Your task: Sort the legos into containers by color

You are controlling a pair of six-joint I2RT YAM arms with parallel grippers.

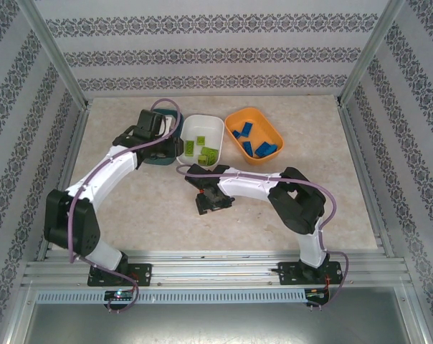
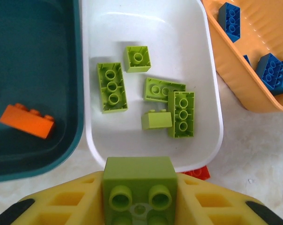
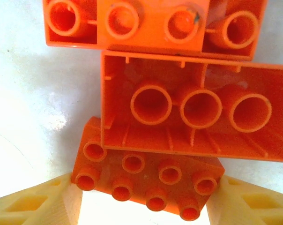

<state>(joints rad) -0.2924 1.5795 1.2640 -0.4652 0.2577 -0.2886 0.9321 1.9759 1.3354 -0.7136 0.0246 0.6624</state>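
Observation:
My left gripper [image 2: 139, 197] is shut on a lime green lego [image 2: 139, 180], held just short of the near rim of the white container [image 2: 179, 37]. Several green legos [image 2: 112, 87] lie inside that container. The teal container [image 2: 33, 47] to its left holds an orange lego [image 2: 26, 120]. The orange container [image 2: 268, 33] to its right holds blue legos [image 2: 275, 72]. My right gripper [image 3: 144, 201] is down at the table, with its fingers [image 3: 62, 199] against both ends of an orange lego [image 3: 146, 178]. An upturned orange lego [image 3: 193, 105] overlaps it, and another orange lego [image 3: 151, 23] lies beyond.
The three containers stand in a row at the back: teal [image 1: 159, 159], white [image 1: 215, 125], orange [image 1: 254, 110]. An orange-red lego [image 2: 200, 172] lies on the table by the white container's near right corner. Patterned walls and metal posts close in the table on three sides.

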